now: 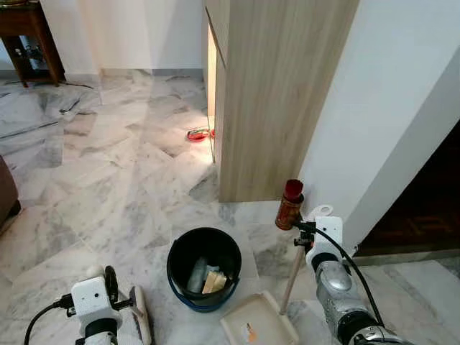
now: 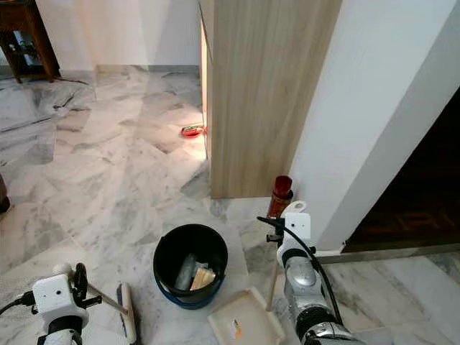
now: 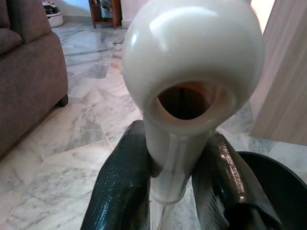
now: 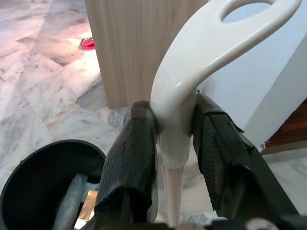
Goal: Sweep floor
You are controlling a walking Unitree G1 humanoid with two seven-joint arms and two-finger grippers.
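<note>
on the marble floor (image 1: 108, 187) ahead, the black bucket (image 1: 204, 267) is sitting between both arms, with the wooden cabinet (image 1: 277, 93) rising just behind it. the dustpan (image 1: 259, 322) is lying flat just beside the bucket, its pole (image 1: 292, 279) standing near upright, long axis running from floor to wrist, white loop handle (image 4: 211, 48) pointing up. the right gripper (image 4: 175, 158) is clamping that handle, fingers (image 4: 132, 163) pressing either side. the left gripper (image 3: 172, 177) is squeezing the brush's white grip (image 3: 192, 72), and the brush (image 2: 126, 310) is slanting down toward the floor, head beside the bucket. a red-capped can (image 1: 290, 205) is standing by the cabinet corner, right next to the pole. risk as i'm judging it: a wide swing could be tipping that can or knocking the bucket, since everything is crowding close.
</note>
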